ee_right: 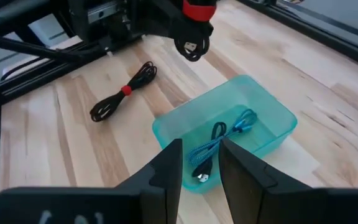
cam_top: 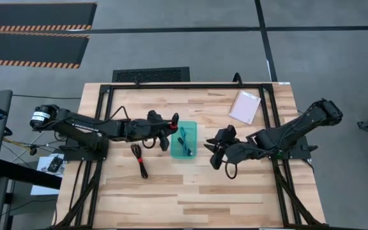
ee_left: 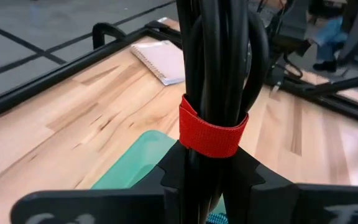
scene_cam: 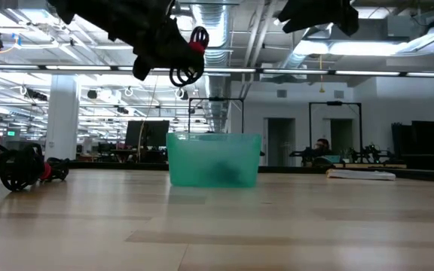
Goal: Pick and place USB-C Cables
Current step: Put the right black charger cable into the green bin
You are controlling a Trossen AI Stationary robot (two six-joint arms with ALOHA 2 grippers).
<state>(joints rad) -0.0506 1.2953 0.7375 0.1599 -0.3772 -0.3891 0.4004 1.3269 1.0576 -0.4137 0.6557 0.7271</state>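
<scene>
My left gripper point(cam_top: 168, 125) is shut on a black USB-C cable bundle with a red tie point(scene_cam: 197, 38) and hangs in the air above the left rim of the teal tray point(scene_cam: 213, 159). A teal-blue cable point(ee_right: 219, 144) lies flat inside the tray point(cam_top: 184, 140). Another black cable with a red tie point(cam_top: 139, 160) lies on the table left of the tray, and also shows in the low view point(scene_cam: 22, 165). My right gripper point(ee_right: 199, 171) is open and raised to the right of the tray, touching nothing. My left gripper pinches the black bundle between its two fingers point(ee_left: 166, 173), just behind the red tie point(ee_left: 213, 134). The bundle stands crosswise to the fingers and sticks out above and below them. It is lifted clear, and its looped end point(scene_cam: 187, 75) hangs below the gripper, over the tray's left side.
A white spiral notebook point(cam_top: 245, 106) lies near the far right corner of the table. The tray sits at the table's middle between the two arms. Bare wood stretches along the near side point(cam_top: 190, 198). A black frame borders the tabletop.
</scene>
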